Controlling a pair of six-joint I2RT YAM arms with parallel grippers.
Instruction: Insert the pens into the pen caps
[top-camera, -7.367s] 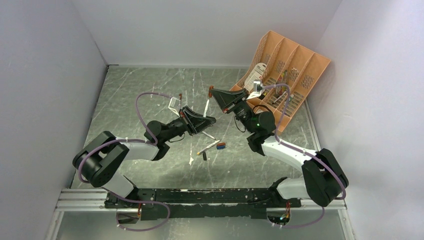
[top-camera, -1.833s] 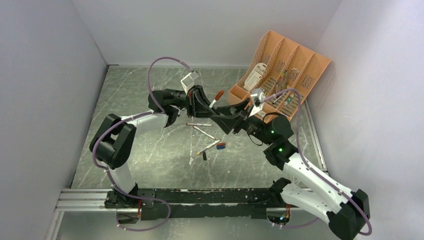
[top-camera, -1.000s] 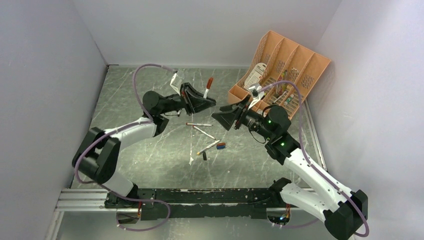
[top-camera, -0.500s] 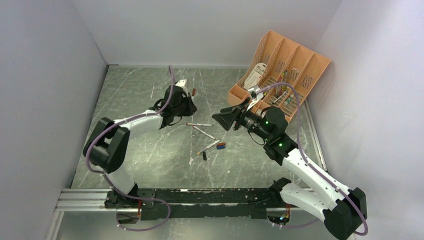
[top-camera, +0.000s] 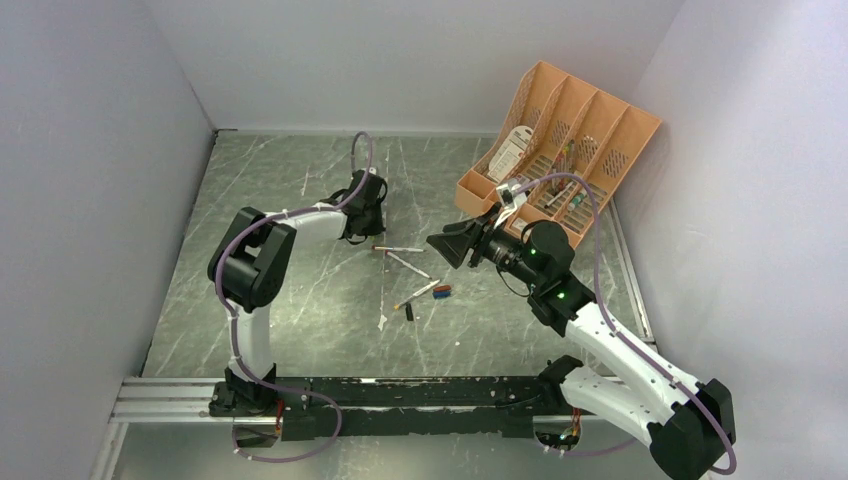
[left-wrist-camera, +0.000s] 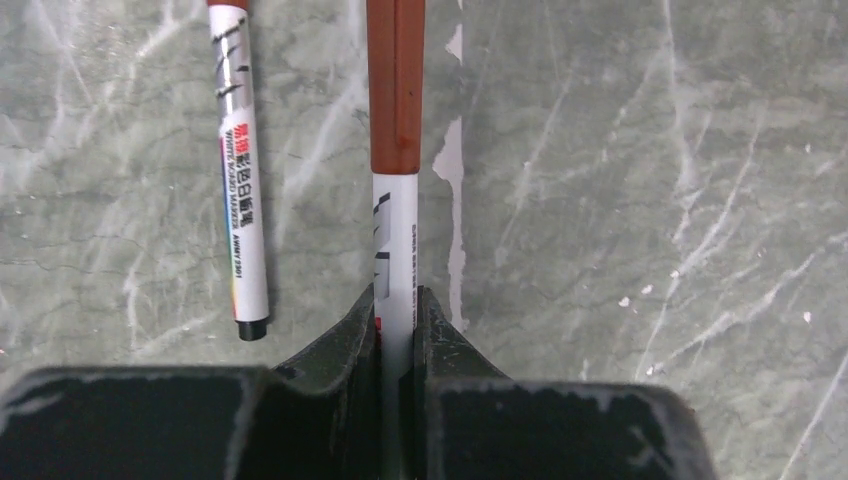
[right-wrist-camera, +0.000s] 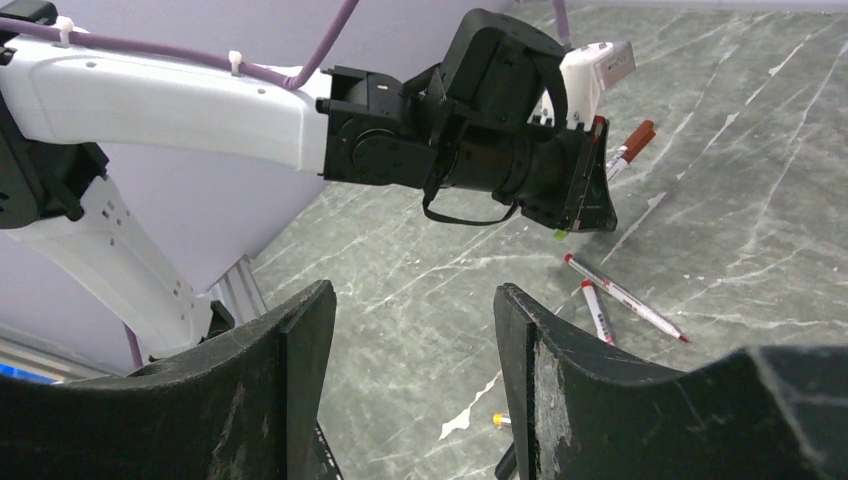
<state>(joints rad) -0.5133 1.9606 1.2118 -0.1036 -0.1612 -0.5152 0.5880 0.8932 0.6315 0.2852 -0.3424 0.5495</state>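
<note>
Left gripper (left-wrist-camera: 397, 312): pinching red-capped pen (left-wrist-camera: 396, 235)
Right gripper (right-wrist-camera: 415, 335): spread wide
Loose pen (left-wrist-camera: 239, 180): on surface (left-wrist-camera: 650, 200), just left of left gripper

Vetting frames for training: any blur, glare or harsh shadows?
Left wrist: sharp, no glare; print on the loose pen readable, capped pen crisp in the left gripper. Right wrist: right gripper dark but sharp. Top external: even light, soft shadows on the table.

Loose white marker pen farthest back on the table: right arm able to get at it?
Probably yes. The right gripper is open and empty, facing the loose white marker pen with nothing between them; the left gripper, shut on a red-capped pen, sits apart, beyond it.
</note>
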